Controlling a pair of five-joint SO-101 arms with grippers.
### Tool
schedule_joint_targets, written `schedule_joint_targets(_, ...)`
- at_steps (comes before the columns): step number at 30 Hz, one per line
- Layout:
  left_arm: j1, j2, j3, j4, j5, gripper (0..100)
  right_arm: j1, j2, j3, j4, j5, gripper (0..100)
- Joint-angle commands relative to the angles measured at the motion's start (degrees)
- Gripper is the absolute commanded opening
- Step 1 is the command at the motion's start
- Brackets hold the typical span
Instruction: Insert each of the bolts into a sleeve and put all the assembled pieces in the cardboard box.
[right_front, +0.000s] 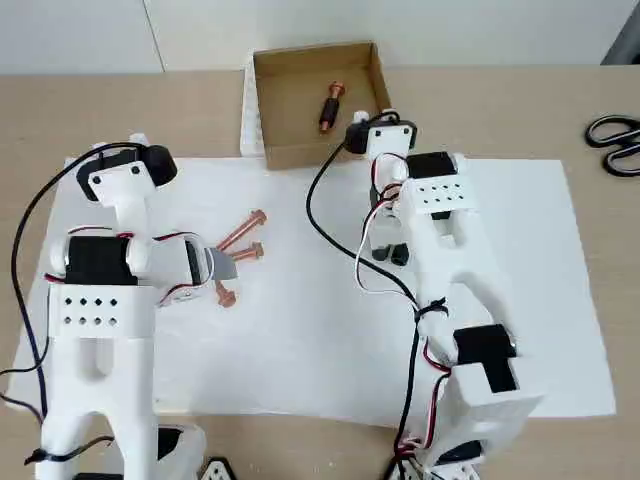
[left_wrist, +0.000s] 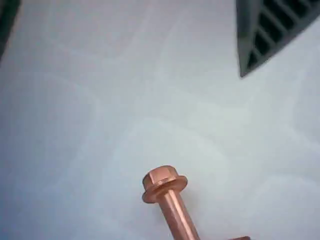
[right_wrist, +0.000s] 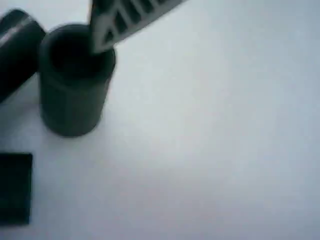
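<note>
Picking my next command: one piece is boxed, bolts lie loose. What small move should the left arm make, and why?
Probably lower the left gripper onto the bolt in its wrist view and grasp it: that bolt lies bare on the white sheet, unsleeved, right by the gripper.

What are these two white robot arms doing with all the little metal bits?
They are fitting bolts into sleeves. The left arm hangs over three loose copper-coloured metal bolts on the white paper sheet. The right arm is over the black plastic tube sleeves. One bolt already in its sleeve lies in the brown cardboard box.
</note>
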Motion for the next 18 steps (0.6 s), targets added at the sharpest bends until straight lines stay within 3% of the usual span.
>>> schedule_joint_targets(1,0.09,-0.53,-0.22,-0.09,-0.62,29,-0.4,-0.4,1.05,-0.57,0.53,16.2)
schedule_joint_targets(18,-0.18,-0.53,-0.22,0.0,-0.62,29,-0.48,-0.84,3.87,1.19,0.18,16.2)
